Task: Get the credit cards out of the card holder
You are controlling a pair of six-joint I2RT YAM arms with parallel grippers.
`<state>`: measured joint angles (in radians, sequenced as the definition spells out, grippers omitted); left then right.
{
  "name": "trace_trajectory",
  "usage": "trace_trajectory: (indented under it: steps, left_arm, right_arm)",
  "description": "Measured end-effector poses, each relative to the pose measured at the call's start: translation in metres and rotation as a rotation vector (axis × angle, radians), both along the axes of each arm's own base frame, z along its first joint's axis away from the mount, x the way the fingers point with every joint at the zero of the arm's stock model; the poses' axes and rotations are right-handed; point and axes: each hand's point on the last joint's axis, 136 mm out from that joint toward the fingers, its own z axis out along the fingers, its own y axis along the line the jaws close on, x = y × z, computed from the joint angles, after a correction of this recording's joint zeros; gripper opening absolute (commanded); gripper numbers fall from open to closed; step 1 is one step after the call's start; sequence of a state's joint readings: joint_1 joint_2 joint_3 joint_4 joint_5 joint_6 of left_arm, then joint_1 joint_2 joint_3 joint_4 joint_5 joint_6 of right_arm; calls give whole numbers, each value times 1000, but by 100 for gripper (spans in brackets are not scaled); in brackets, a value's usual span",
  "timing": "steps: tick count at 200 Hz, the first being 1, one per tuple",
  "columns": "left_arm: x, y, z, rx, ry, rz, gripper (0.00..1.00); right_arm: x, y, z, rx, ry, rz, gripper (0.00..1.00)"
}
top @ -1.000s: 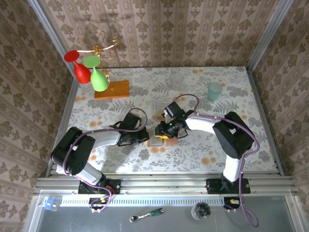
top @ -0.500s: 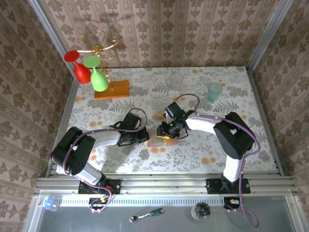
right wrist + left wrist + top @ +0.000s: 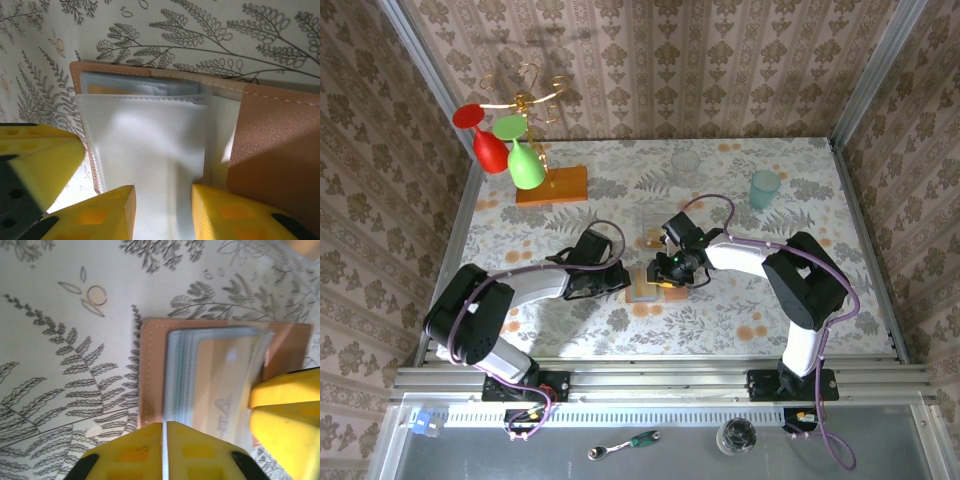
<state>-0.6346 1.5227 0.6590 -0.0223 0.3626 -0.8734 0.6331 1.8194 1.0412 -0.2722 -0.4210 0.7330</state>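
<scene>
At 10 o'clock on the table (image 3: 800, 295) a gilt stand (image 3: 527, 95) hung with red and green glasses (image 3: 525, 165) is noted. An orange wooden slab (image 3: 555, 186) lies at its foot.

The left gripper (image 3: 164, 427) is found at 9 o'clock of the card holder (image 3: 150, 370). Its fingers are drawn together to a hairline slit, and the tips are placed over the holder's edge. It cannot be told whether anything thin is pinched in that slit.

The card holder is laid open and flat on the table, a little toward 7 o'clock from the centre, between the two grippers. A brown rim is seen around layered grey-blue pockets. An orange-tan credit card (image 3: 220, 365) is seen inside the holder behind a clear sleeve (image 3: 150, 150) and has not been taken out. No other cards can be made out in the holder.

The right gripper (image 3: 162, 192) is found at 3 o'clock of the holder. Its jaws are held partly apart and are set over the clear sleeve, which is wider than the gap between them. No hold on any object is observed, and it cannot be told whether the pads press on the sleeve.

A teal cup (image 3: 765, 188) is noted at 2 o'clock, well apart from both grippers
</scene>
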Motion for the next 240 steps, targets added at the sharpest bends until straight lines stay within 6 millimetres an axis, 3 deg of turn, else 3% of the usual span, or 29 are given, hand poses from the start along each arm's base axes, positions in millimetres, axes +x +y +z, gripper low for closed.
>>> trace_trajectory:
  steps: [96, 194, 240]
  left_arm:
    - [9, -23, 32, -130, -37, -5, 25]
    - [1, -35, 16, -131, 24, -25, 19]
    - [4, -39, 18, -148, 14, -21, 16]
  right_arm:
    - [-2, -1, -2, -3, 4, 0, 35]
    - [-4, -3, -4, -7, 9, 0, 35]
    - [-4, -3, -3, -5, 6, 0, 35]
